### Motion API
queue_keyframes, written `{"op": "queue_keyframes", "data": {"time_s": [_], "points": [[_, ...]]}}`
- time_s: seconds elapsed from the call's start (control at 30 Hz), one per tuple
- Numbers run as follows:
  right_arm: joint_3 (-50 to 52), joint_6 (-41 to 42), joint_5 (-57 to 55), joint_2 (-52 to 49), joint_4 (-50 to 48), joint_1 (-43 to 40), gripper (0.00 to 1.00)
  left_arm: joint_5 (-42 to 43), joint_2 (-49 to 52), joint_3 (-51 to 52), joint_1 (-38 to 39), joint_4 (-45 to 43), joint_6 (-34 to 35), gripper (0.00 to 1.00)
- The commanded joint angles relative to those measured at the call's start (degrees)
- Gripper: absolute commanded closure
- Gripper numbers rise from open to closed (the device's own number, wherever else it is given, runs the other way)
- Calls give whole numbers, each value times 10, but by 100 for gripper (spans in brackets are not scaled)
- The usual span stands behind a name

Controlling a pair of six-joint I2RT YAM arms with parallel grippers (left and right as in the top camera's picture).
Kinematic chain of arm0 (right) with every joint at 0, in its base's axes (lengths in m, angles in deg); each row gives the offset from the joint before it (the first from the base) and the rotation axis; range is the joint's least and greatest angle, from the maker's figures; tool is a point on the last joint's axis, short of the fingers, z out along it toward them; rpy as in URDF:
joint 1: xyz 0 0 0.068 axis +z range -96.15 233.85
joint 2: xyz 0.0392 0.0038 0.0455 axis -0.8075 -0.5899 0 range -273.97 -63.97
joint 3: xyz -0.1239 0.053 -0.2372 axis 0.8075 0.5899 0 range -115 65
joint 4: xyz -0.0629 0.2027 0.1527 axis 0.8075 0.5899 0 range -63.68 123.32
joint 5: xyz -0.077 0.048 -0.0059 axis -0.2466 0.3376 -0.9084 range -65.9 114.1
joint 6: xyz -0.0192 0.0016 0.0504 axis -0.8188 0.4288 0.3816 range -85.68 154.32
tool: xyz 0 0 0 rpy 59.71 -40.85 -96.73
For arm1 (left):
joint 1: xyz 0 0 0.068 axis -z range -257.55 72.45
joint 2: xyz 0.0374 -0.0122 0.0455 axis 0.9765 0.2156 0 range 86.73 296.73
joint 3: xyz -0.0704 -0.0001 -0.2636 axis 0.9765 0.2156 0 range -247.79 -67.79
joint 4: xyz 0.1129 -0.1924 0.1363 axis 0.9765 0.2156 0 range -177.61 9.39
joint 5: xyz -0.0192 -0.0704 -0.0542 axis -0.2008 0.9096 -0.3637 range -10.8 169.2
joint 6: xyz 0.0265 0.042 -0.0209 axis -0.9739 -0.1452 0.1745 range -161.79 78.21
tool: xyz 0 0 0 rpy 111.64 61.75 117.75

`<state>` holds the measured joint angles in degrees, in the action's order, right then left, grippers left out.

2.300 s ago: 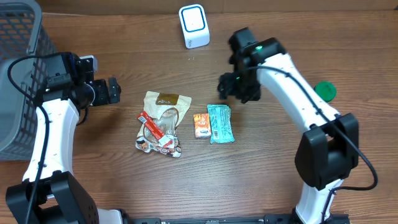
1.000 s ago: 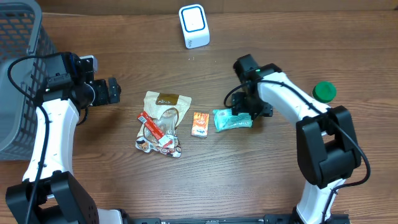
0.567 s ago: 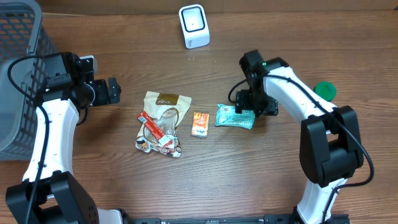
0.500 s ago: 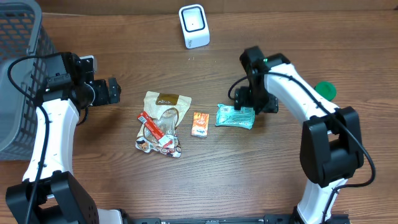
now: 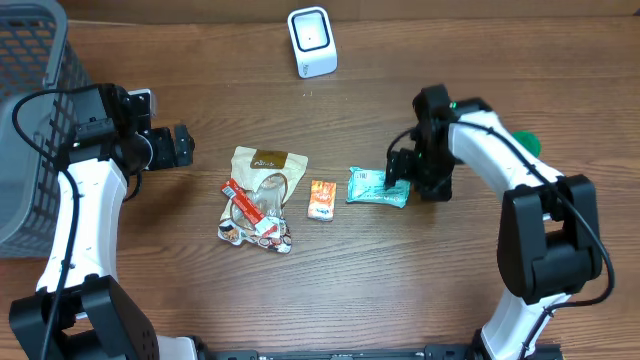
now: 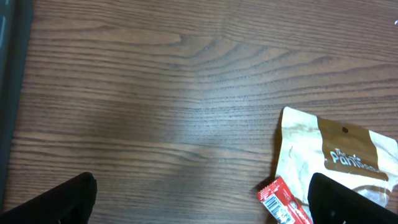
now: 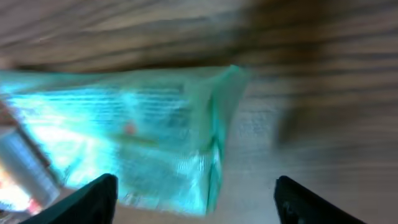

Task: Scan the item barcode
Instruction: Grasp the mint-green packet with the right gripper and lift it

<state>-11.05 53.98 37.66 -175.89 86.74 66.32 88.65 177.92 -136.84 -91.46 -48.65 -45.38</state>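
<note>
One teal packet (image 5: 378,187) (image 7: 124,143) lies flat on the table (image 5: 400,300), right of centre; its long side runs left to right; the printed label faces up in the overhead view, too small to read. The right gripper (image 5: 402,178) (image 7: 202,199) stands at the packet's right end; its two fingers (image 7: 93,198) are spread wide in the wrist view, one over the packet's edge, the other clear of it on bare wood; nothing is pinched.

One scanner (image 5: 311,40), white with a blue-rimmed face, stands at the far edge, well apart from the packet.

Just left of the packet lies one small orange packet (image 5: 321,200), apart from it; further left, one brown pouch (image 5: 262,175) (image 6: 336,155) with one red wrapper (image 5: 240,200) (image 6: 283,202) lying across it.

One green lid (image 5: 528,143) shows beyond the right arm, partly hidden by it.

The left gripper (image 5: 182,145) (image 6: 205,205) hangs near the pouch's upper left, its jaws spread wide, holding nothing; one grey basket (image 5: 30,120) sits at the left edge.
</note>
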Motion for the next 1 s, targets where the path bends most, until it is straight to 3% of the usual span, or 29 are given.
{"op": "queue_keyframes", "data": {"time_s": [0.0,0.1,0.27,0.77,0.87,0.97], "points": [[57,13,38,13,-54,-3,21,5,3,-8,1,-2,-7,0],[86,14,56,13,-107,-4,22,5,3,-8,1,-2,-7,1],[93,13,56,13,-132,-4,43,5,3,-8,1,-2,-7,0],[94,14,20,13,-147,-6,37,5,3,-8,1,-2,-7,0],[97,14,20,13,-150,-6,48,5,3,-8,1,-2,-7,0],[99,13,19,13,-150,-6,76,5,3,-8,1,-2,-7,1]]}}
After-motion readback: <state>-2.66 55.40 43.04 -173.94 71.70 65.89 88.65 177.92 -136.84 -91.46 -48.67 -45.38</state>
